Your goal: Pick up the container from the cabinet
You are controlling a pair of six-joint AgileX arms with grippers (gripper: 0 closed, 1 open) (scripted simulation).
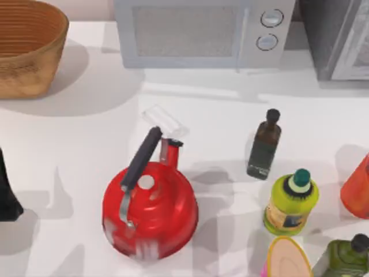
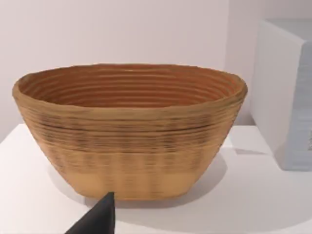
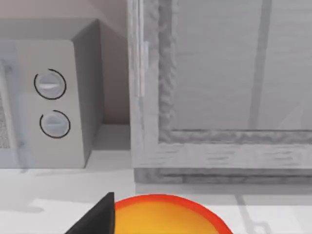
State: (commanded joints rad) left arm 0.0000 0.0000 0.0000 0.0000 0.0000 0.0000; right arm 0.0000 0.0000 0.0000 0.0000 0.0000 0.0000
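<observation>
Looking down on the table (image 1: 86, 144), I find the cabinet (image 1: 340, 34) at the far right corner, beside the microwave (image 1: 202, 34). In the right wrist view the cabinet's pale front panel (image 3: 219, 73) stands closed. The only candidate I can see for the container (image 1: 357, 187) is an orange thing standing on the table at the right edge, nearer than the cabinet and well apart from it. It is cut off by the edge of the top view. In the right wrist view it shows a rounded, red-rimmed yellow-orange surface (image 3: 165, 214) turned toward the camera. I cannot tell its long axis or which way it points.

The right gripper (image 3: 97, 217) shows as a dark tip just beside that container, aimed level at the cabinet front. I cannot tell whether it is released or clenched.

The left arm (image 1: 7, 190) sits at the left edge of the table. The left gripper (image 2: 97, 219) faces the woven basket (image 2: 131, 131) at the far left, and its grip I cannot tell either.

A red kettle (image 1: 151, 210) sits near the middle, with a dark bottle (image 1: 264, 144) and a green-capped bottle (image 1: 291, 202) to its right.
</observation>
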